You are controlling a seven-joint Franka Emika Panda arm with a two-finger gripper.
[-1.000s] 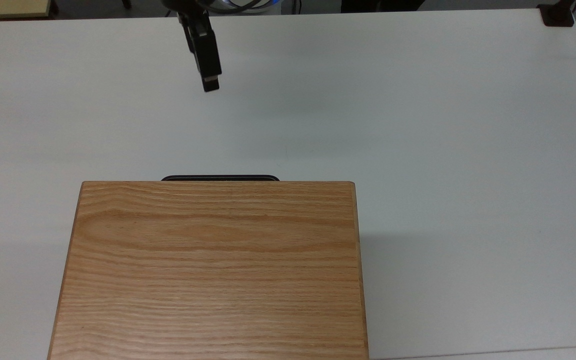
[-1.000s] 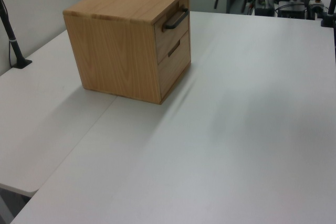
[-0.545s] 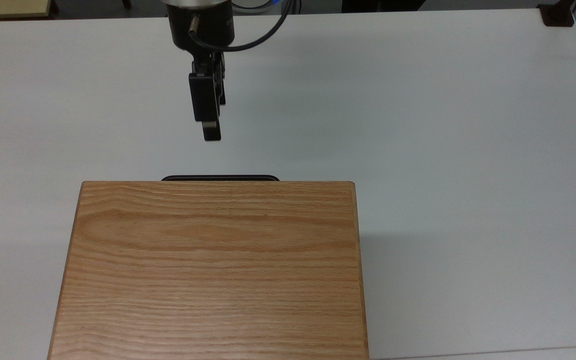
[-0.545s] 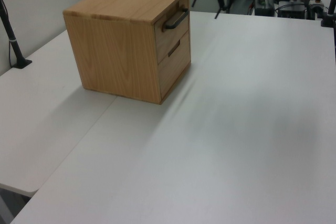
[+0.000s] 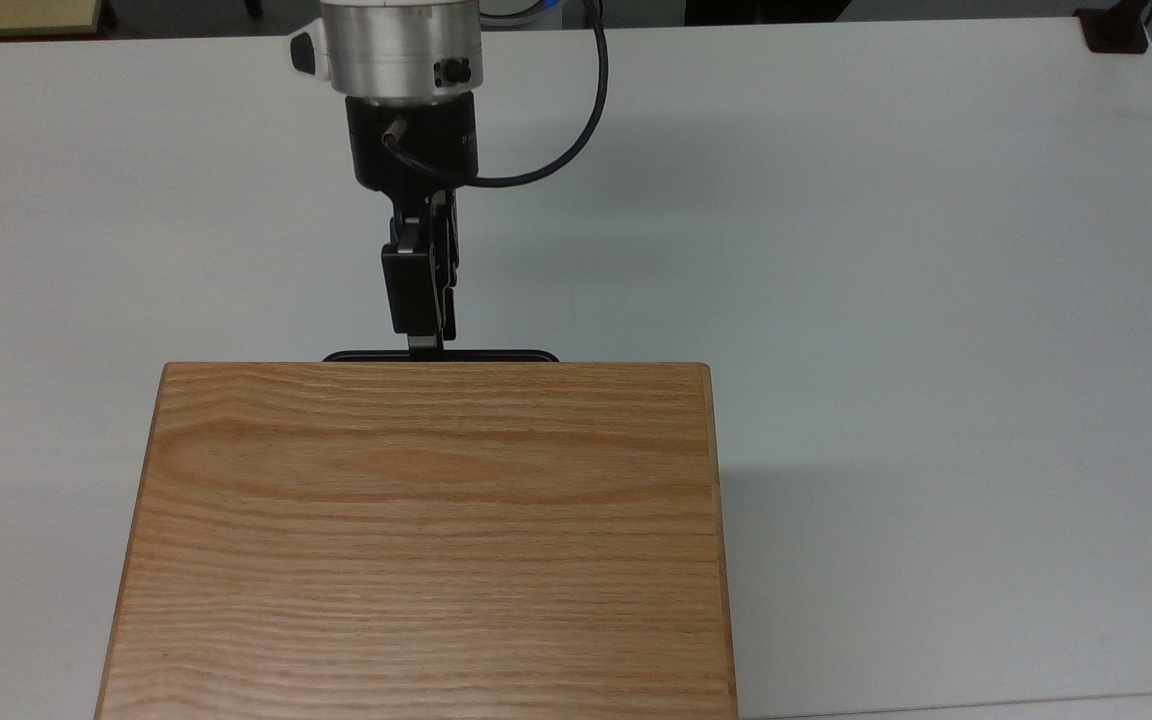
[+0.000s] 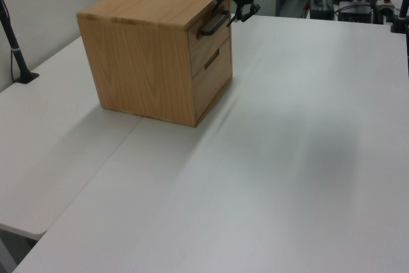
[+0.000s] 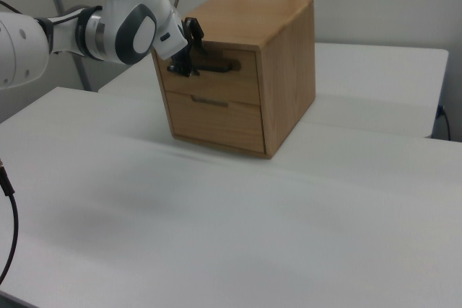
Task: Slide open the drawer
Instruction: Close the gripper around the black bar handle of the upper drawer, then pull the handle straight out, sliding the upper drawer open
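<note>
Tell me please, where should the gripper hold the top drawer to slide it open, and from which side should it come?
Grip the black bar handle on the top drawer front, coming straight at the front, as the gripper probably is doing. One finger above and one below suits it: the bar lies horizontal and stands off the panel, leaving a gap behind.

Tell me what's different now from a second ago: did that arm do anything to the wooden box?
The arm's tool travelled across the table toward the wooden cabinet, down the top view, and now sits at the black handle of the upper drawer. It hasn't gripped the handle yet. The drawer is still closed, and the cabinet hasn't moved.
</note>
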